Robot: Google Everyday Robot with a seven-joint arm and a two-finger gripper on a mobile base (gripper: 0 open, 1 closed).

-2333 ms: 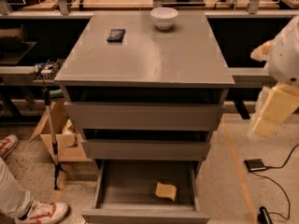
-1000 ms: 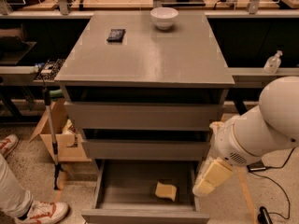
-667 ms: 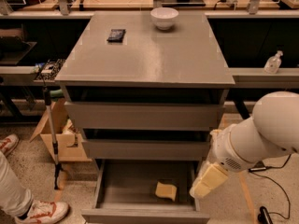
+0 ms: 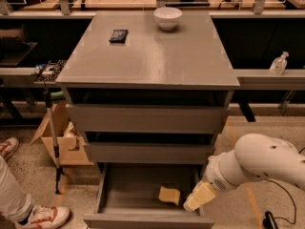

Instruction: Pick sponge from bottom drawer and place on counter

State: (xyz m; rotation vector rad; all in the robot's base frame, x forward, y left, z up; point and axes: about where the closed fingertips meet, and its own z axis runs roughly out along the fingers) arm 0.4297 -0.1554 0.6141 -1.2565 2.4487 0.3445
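The open bottom drawer (image 4: 126,185) holds the sponge (image 4: 169,195); the gripper (image 4: 200,197) hangs just right of it, lower frame; open or closed, I can't tell.

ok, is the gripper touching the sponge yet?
Not yet. In the camera view the gripper sits right beside the sponge over the open bottom drawer; their edges nearly meet, with a small gap and no contact.
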